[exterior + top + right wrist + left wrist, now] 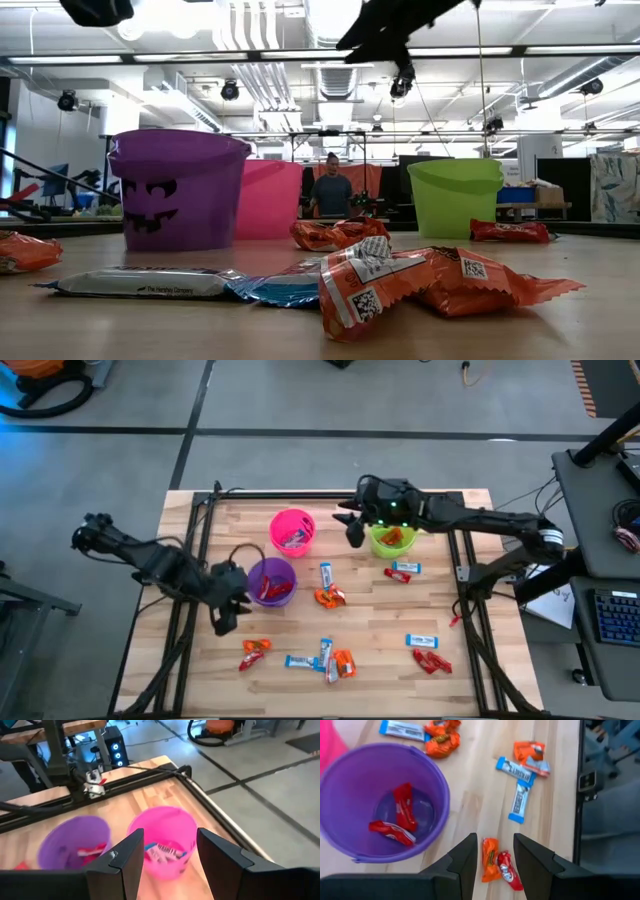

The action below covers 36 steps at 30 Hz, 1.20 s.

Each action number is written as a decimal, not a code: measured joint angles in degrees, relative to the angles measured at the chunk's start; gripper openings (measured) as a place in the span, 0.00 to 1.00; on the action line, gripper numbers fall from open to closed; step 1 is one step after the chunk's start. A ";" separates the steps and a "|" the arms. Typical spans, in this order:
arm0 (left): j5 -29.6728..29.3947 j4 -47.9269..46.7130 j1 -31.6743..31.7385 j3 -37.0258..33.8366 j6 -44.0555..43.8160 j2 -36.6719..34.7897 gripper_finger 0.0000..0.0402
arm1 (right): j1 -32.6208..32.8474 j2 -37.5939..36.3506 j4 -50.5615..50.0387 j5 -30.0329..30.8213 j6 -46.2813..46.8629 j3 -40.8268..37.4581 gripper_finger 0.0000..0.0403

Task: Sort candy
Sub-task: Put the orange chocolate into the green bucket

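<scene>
Wrapped candy lies scattered over the wooden table (200, 680): orange pieces (330, 597), blue-and-white bars (300, 661) and red pieces (432, 660). The purple cup (380, 800) holds two red candies (402, 807). Blue-and-white bars lie in the pink cup (162, 840), and orange candy lies in the green cup (392, 540). My left gripper (495, 840) hangs open just beside the purple cup, above an orange piece (490, 860) and a red piece (509, 870) lying on the table. My right gripper (170, 837) is open and empty, raised between the pink and green cups.
The three cups stand in a loose row across the table's far half, purple (270, 580), pink (292, 530) and green. Black frame rails (190, 560) run along the table's left and right sides. A person (330, 190) stands far off in the room.
</scene>
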 joint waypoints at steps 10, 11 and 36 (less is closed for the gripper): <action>-2.06 16.23 -7.81 -11.56 -4.83 1.25 0.28 | 4.57 -5.27 -7.47 1.54 5.78 0.00 0.43; -2.11 18.38 -8.35 -13.32 -5.75 1.25 0.28 | 5.11 -5.27 -7.45 2.03 5.95 0.00 0.43; 1.28 31.79 -12.49 -29.52 -13.69 11.99 0.28 | 9.85 -3.54 -7.08 5.95 8.50 -0.02 0.43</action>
